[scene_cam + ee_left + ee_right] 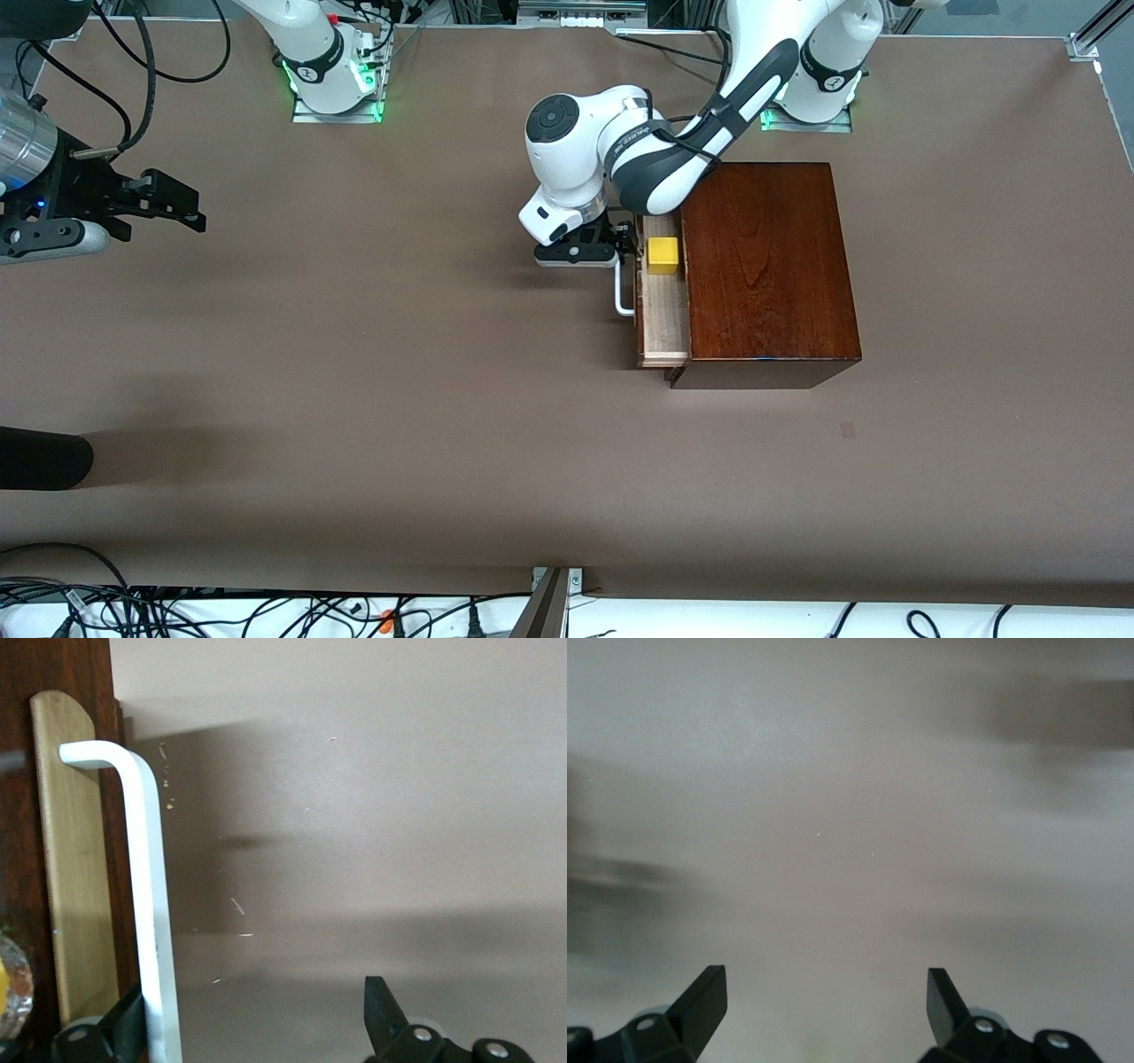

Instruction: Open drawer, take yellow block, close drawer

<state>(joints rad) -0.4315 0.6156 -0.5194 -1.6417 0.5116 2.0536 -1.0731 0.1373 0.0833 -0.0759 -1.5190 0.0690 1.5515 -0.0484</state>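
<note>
Right now I see the drawer (663, 301) pulled partway out of the box (769, 270), toward the right arm's end of the table. Its pale interior is exposed as a narrow strip between the box and the dark front. The yellow block (663, 254) sits inside that strip, at the end of the tray farther from the front camera, resting on the pale floor of the drawer.

The white handle (623, 292) stands out from the drawer front. My left gripper (592, 251) is low at that front, by the end of the handle farther from the front camera, just beside the block's end of the drawer. On the left wrist view the fingers are spread wide: one fingertip (128, 1023) lies against the handle (151, 904), on the drawer side of it, and the other fingertip (379, 1010) is well apart from it over bare table. Nothing is clamped between them. I cannot tell whether the near finger actually presses on the handle or only overlaps it in the view. The pale strip on the drawer front (75, 859) runs alongside the handle there.

My right gripper (168, 208) waits in the air over the table (354, 372) at the right arm's end, well apart from the box. Its wrist view shows both fingers (700, 1001) spread, released, with only blurred table surface beneath them.
</note>
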